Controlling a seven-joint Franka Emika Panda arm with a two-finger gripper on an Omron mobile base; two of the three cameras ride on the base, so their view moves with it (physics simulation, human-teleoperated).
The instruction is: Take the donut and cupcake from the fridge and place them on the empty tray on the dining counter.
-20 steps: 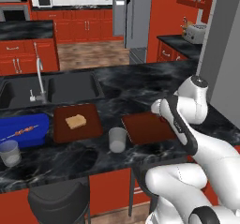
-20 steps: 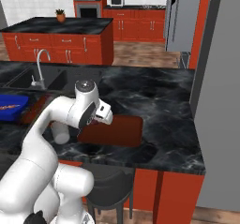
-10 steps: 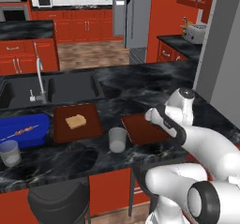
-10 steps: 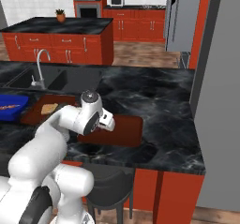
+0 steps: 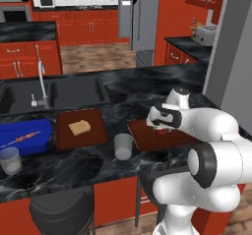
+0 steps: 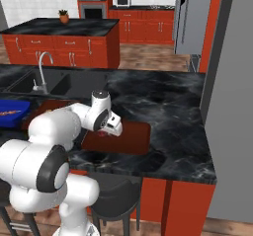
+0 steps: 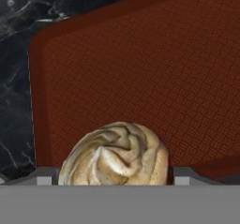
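We found the gripper [image 5: 158, 126] low over the tray [image 7: 140, 68] | jaws stood apart, gripping the cupcake | cupcake [image 7: 116, 155] held above tray, between the fingers | tray lay on counter [image 6: 168, 101].

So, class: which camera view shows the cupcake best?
The hand view: the cupcake sits close up, its swirled cream top clear against the tray. In the right base view it is a small reddish speck under the hand. In the left base view I cannot make it out for certain.
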